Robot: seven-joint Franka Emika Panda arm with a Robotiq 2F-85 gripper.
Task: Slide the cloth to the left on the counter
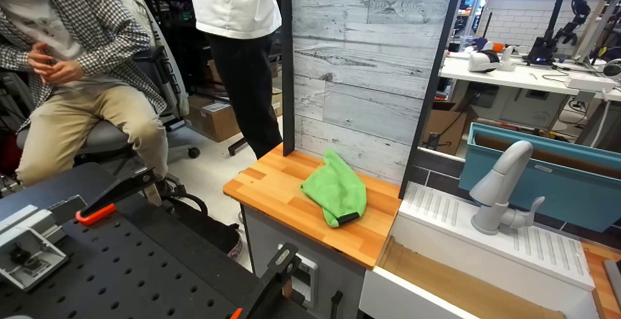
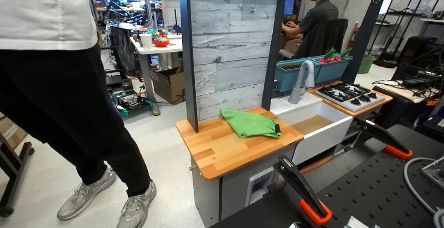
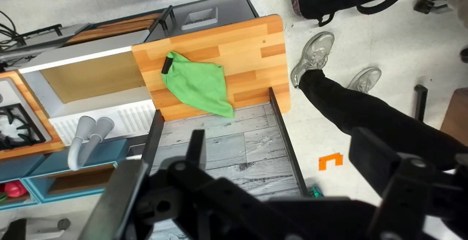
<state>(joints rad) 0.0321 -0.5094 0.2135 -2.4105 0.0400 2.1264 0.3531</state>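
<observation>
A green cloth (image 1: 337, 188) with a black tag lies crumpled on the wooden counter (image 1: 262, 178). It also shows in an exterior view (image 2: 251, 124), near the back panel and towards the sink side of the counter (image 2: 215, 155). In the wrist view the cloth (image 3: 199, 84) lies on the counter (image 3: 245, 57), its black tag towards the sink and one corner against the panel. My gripper (image 3: 283, 154) shows only in the wrist view. Its two black fingers are wide apart with nothing between them. It is above and apart from the cloth. The arm is out of view in both exterior views.
A grey wood-pattern panel (image 1: 359, 66) with dark posts stands at the counter's back. A white sink (image 2: 326, 127) with a grey faucet (image 2: 300, 82) adjoins it. Black clamps (image 2: 301, 186) sit on the dark table's edge. A person (image 1: 237, 57) stands beside the counter.
</observation>
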